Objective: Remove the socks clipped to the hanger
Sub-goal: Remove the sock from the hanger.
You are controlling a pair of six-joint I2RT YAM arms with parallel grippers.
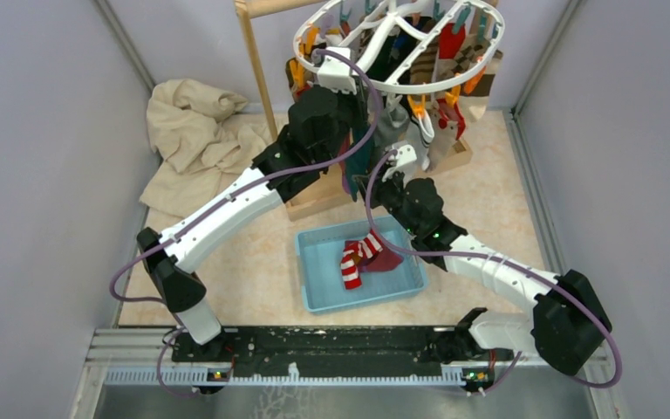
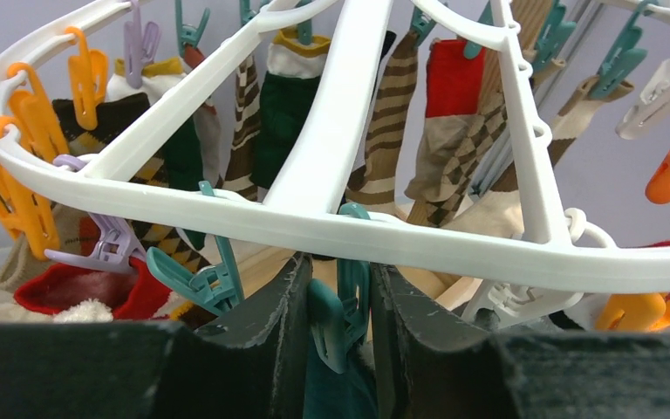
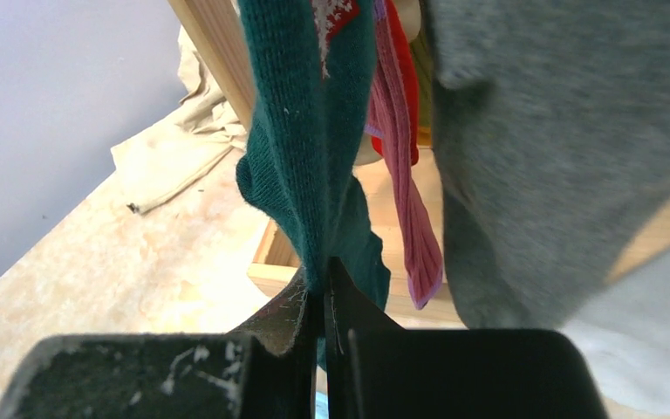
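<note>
— Left gripper (image 2: 340, 279), condition?
— Partly open around a teal clip (image 2: 327, 336) under the hanger (image 2: 314, 175) rim, above the table's (image 1: 253, 271) far edge
— Right gripper (image 3: 321, 279)?
— Clamped on the green sock (image 3: 301, 131) hanging below the hanger

**Edges and Cloth Hide Much**

In the top view the hanger (image 1: 382, 33) and the wooden stand (image 1: 256, 65) run off the upper edge, and the tips of both arms are lost among the hanging socks (image 1: 390, 125). From the left wrist, the hanger's rim leaves the picture at the top and on the right, and the left gripper (image 2: 340, 284) covers the lower end of a teal clip (image 2: 353, 314) and nearly all of the teal sock (image 2: 327, 397) beneath. From the right wrist, the green sock (image 3: 310, 131) in the right gripper (image 3: 321, 279) is cut off at the top, its clip unseen; a grey sock (image 3: 558, 148) is a close blur.
</note>
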